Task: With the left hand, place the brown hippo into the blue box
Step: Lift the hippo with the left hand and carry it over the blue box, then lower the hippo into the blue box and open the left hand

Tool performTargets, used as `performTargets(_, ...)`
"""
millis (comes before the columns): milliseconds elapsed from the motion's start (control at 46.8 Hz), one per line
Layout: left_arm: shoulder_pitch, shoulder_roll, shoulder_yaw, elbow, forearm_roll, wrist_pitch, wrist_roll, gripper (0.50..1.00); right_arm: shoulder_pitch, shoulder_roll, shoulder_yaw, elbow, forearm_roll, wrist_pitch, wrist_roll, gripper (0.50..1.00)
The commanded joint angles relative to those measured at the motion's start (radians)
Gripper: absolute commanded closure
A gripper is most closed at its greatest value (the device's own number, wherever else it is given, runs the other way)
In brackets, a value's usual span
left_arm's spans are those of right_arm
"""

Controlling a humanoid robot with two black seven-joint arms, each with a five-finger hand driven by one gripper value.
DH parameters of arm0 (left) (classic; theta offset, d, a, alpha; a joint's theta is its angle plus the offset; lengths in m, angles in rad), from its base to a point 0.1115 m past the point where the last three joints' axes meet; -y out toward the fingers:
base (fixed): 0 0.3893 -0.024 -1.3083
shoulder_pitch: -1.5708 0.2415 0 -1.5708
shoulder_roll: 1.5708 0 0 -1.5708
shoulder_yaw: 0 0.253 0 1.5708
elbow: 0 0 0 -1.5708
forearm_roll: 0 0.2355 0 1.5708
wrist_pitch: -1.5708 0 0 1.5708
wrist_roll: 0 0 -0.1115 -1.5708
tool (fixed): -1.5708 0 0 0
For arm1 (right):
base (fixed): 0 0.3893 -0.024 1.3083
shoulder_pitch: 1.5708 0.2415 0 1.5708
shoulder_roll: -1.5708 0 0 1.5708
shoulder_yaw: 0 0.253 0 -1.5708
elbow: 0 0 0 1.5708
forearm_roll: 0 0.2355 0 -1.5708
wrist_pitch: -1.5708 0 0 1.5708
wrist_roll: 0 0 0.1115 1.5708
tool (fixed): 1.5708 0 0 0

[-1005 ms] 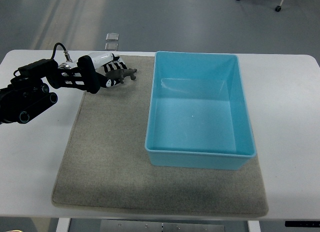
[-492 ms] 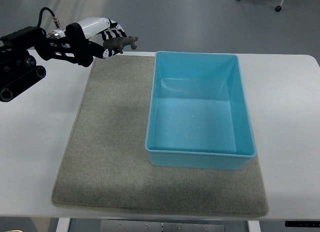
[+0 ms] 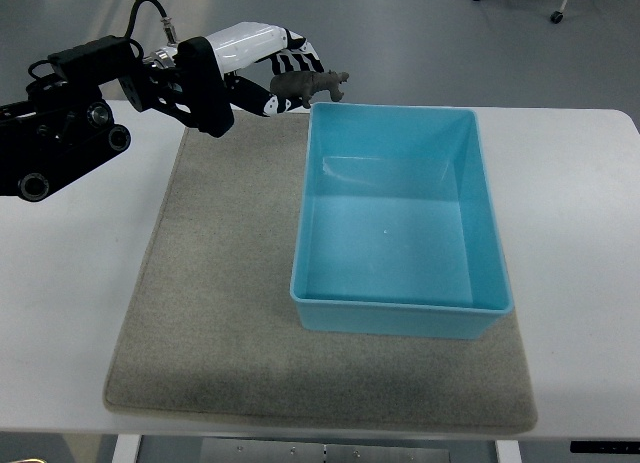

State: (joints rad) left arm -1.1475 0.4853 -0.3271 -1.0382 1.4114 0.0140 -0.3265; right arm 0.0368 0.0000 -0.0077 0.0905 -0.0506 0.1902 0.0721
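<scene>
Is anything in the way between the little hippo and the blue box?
Nothing visible. The left hand holds the brown hippo up in the air, right by the far left corner of the blue box. The box is open on top and looks empty inside.

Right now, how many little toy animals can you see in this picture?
1. A small brown toy hippo is held in the robot's left hand, lifted at the far left corner of the empty light-blue plastic box. None seems hidden.

We see a white bench [image 3: 580,203] carrying a grey mat [image 3: 220,313], a smooth grey floor [image 3: 420,43] behind it, and chair casters [image 3: 556,17] at top right.
</scene>
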Motion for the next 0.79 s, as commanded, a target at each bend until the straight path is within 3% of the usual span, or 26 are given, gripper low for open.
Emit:
performTargets(0,0.000,-0.039,0.002,0.001,0.003,-0.029,0.000,1.000,0.000,0.000,0.000,0.000,0.000,0.000,0.000,0.564)
performTargets(342,0.000,-0.171,0.043,0.014,0.012,-0.042,0.001,1.000,0.000,0.000,0.000,0.000,0.000,0.000,0.000,0.564)
performTargets(769,0.018,-0.243,0.097,0.024,0.113,-0.100,0.001,1.000,0.000,0.000,0.000,0.000,0.000,0.000,0.000,0.564)
